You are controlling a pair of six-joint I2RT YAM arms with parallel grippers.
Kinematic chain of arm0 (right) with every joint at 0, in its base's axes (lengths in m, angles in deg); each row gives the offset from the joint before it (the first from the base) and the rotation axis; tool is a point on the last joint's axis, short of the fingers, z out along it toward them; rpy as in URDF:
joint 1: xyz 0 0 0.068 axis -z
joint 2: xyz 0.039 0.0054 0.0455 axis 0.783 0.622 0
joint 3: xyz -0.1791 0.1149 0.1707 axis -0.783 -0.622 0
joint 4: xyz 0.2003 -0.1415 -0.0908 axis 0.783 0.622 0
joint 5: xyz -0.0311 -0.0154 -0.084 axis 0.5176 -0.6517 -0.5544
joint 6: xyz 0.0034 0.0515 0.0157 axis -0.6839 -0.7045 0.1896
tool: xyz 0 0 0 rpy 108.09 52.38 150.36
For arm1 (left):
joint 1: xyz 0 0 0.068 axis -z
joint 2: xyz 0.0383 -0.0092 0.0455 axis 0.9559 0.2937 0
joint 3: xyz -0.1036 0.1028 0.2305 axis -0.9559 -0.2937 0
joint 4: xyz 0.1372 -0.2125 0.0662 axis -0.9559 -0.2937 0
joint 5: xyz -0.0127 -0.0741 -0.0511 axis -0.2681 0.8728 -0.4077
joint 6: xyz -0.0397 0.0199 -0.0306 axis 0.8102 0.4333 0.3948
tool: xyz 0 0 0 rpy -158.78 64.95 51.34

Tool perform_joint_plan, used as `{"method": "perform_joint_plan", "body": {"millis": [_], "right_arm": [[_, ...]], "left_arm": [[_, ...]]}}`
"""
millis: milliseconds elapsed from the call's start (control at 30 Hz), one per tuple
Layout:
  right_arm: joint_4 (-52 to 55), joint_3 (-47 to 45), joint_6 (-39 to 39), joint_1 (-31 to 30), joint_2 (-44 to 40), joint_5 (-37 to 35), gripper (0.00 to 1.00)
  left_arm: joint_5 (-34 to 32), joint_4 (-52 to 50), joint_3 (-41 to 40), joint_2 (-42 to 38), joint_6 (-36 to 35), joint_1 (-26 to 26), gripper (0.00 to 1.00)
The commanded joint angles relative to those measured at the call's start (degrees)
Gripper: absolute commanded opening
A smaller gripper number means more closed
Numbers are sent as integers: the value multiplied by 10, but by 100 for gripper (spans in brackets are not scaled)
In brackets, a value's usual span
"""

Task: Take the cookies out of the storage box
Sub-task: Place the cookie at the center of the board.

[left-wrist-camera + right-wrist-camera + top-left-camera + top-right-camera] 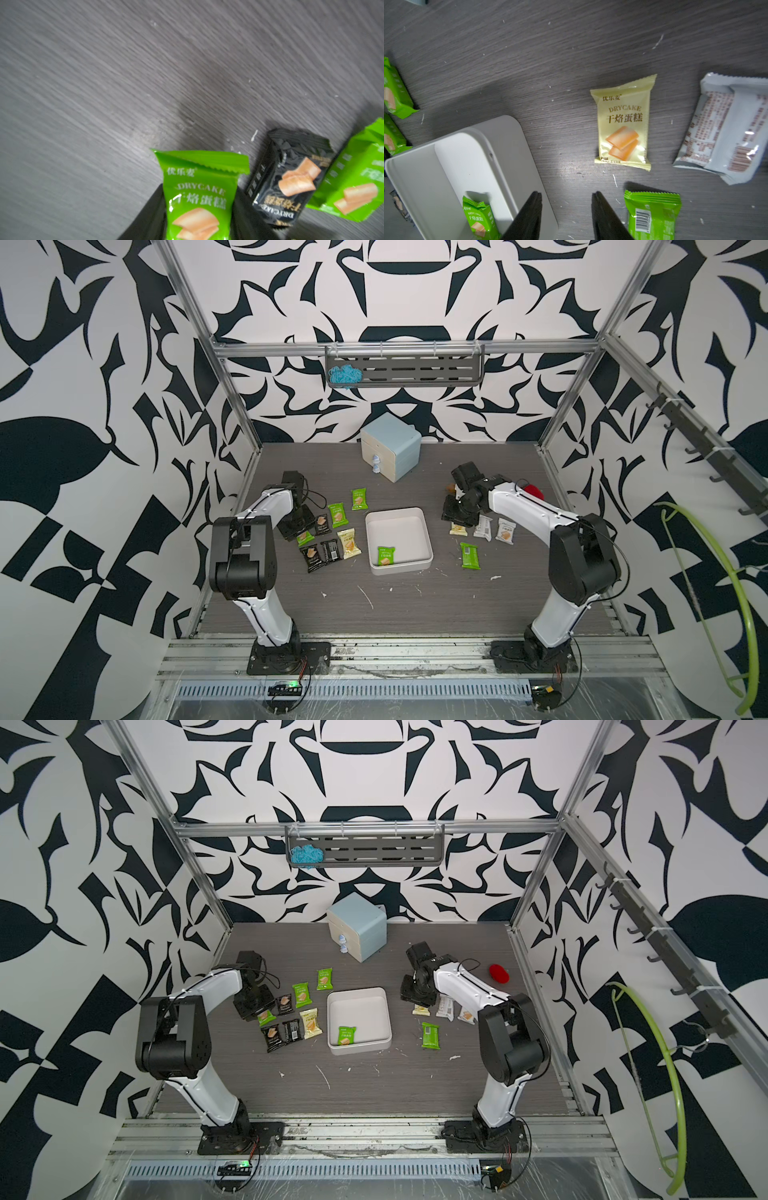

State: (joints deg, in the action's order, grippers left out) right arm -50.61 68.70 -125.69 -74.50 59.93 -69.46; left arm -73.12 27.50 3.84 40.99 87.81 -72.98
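In both top views the storage box (409,511) sits central; one green cookie (385,556) lies in its 7 o'clock corner, other cookies (348,543) scattered at 9 and 3 o'clock. Left wrist view: the left gripper (199,188) stands part open around a green packet (199,205). Right wrist view: the right gripper (566,193) stands open and empty beside the box wall; reaching in, I reckon a finger could catch that wall and shove the box.

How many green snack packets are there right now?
5 green packets. One in the white tray; two on the table left of it; one between the fingers of the left hand; one, barcode up, right of the tray. More may be hidden.
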Motion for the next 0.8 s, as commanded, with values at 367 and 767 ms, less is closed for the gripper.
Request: {"method": "perform_joint_plan", "body": {"millis": [367,767], "right_arm": [[15,-26,-12,-2,-55,-25,45],[4,-65,-7,-6,-92,-5,45]], "left_arm": [[24,-13,23,-36,-7,-2,67],[19,-33,2,-181,92,144,67]]}}
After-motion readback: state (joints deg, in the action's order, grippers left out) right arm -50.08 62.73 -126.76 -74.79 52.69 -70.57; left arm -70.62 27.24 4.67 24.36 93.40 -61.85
